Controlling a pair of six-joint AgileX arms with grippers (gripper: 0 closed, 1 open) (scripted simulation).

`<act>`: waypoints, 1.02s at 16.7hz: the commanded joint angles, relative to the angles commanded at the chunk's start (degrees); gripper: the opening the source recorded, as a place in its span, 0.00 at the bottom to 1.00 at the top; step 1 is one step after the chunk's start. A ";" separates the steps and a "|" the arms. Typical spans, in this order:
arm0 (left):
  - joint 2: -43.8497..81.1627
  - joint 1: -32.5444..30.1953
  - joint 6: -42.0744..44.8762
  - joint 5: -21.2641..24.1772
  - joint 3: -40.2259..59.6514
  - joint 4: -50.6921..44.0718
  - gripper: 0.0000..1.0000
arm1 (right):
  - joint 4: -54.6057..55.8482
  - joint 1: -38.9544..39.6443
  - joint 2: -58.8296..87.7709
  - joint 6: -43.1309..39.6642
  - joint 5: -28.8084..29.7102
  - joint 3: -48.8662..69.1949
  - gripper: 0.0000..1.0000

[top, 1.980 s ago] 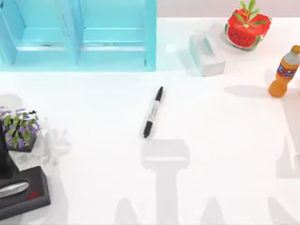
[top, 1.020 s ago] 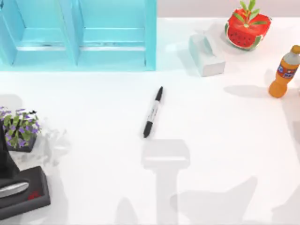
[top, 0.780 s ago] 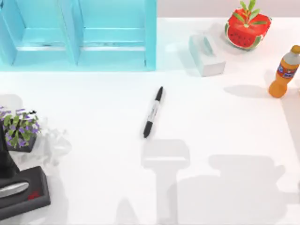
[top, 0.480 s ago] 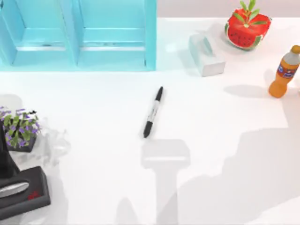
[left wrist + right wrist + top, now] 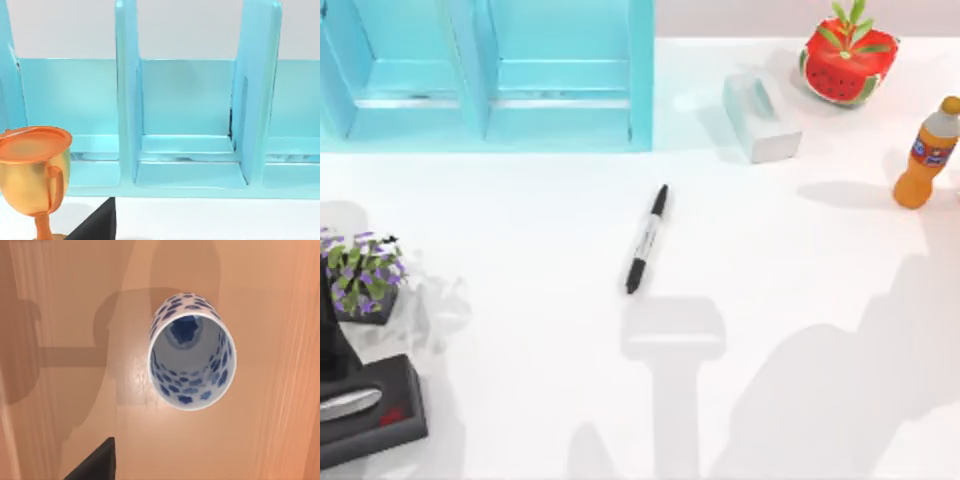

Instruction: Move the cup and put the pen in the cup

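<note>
One desk (image 5: 800,300): white, you see the black marker pen (image 5: 647,239) lying mid-surface.
Cup (image 5: 192,351): upright on orange-brown wood.
Jaws: you cannot tell.

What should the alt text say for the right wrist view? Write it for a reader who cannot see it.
Looking down into a white cup with a blue pattern, standing upright and empty on an orange-brown wooden surface. Shadows fall across the surface beside the cup, and a dark wedge sits at the picture's lower edge.
</note>
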 joint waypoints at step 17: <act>0.00 0.00 0.00 0.00 0.00 0.00 1.00 | 21.67 0.17 4.22 0.23 0.02 -17.45 1.00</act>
